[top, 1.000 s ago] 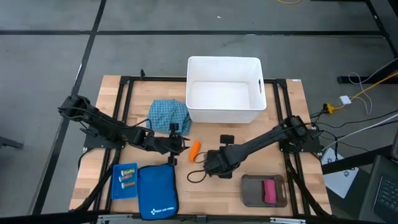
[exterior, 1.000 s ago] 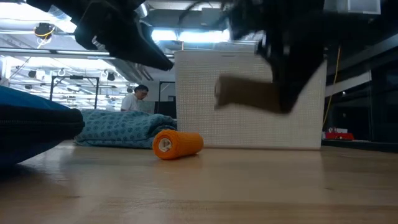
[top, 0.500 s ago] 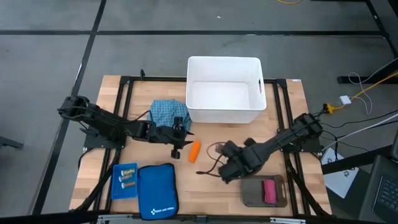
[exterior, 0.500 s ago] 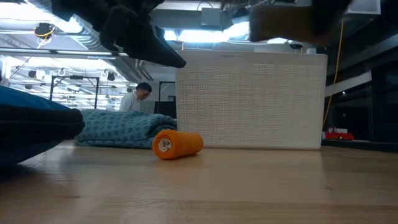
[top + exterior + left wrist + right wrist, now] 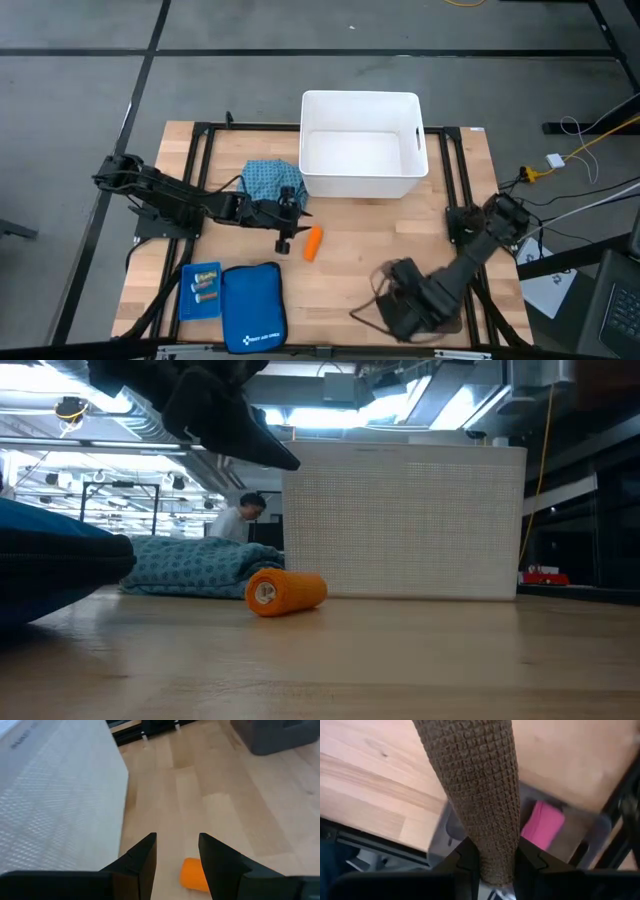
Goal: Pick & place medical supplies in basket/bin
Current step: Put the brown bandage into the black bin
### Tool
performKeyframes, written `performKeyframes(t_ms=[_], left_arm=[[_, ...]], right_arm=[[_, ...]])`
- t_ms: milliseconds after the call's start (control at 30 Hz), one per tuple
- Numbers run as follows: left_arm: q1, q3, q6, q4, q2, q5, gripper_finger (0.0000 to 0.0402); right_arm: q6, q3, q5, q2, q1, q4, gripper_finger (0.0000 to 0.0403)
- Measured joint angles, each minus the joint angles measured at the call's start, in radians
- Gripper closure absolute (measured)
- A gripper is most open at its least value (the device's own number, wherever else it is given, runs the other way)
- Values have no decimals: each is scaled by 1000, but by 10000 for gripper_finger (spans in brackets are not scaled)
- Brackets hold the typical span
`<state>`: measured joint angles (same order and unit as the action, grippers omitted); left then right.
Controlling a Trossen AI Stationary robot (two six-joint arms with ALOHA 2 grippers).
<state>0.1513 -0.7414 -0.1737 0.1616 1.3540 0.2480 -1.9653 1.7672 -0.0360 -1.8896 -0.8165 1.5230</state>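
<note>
The left gripper (image 5: pixel 284 232) is hanging parted and empty just beside the orange cylinder (image 5: pixel 313 242), which is lying near the white tub (image 5: pixel 360 146). The left arm is reaching well above the table. The right gripper (image 5: pixel 492 865) is clamping a brown textured roll (image 5: pixel 475 790) above a grey tray (image 5: pixel 592 832) holding the pink block (image 5: pixel 543 824).

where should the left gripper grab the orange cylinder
Grip the orange cylinder across its middle, coming down from above. It lies on its side on the table, apart from the bin, so its curved sides are free. The open left gripper is just beside it.
</note>
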Motion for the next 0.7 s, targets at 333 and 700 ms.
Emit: performKeyframes(t_ms=[333,700], left_arm=[[3,0,40,0,0,-45,258],[32,0,40,-6,0,-45,258]], right_arm=[[-282,-65,-20,-5,-147,-100,329],[-288,-220,24,-6,-149,-237,328]])
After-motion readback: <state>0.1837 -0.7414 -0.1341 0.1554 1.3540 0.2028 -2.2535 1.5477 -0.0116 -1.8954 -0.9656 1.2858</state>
